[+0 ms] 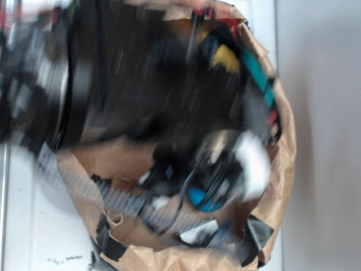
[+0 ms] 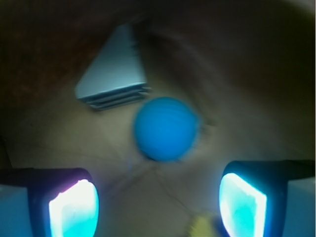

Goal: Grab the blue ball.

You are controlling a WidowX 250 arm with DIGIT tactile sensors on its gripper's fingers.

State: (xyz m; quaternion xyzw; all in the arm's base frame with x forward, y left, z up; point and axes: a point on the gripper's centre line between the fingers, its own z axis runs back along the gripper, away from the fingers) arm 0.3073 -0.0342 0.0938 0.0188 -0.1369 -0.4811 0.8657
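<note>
**Gripper open above ball; grasp not yet made**

In the wrist view the gripper [image 2: 158,205] stands with jaws wide apart and empty. The blue ball [image 2: 167,128] lies on the brown paper floor of the bag [image 1: 275,198], ahead of the fingertips [image 2: 74,207], just beside a grey ridged piece [image 2: 116,74]. Both views are blurred. Recommendation: advance until the ball sits centred between the jaws, descend straight, avoid the grey piece, then close.

Crumpled brown paper bag [image 1: 276,179], open-topped, on white surface [image 1: 32,224]; yellow item [image 1: 226,58] and teal strip [image 1: 256,71] inside; pale grey wedge-shaped block [image 2: 116,69] inside.
</note>
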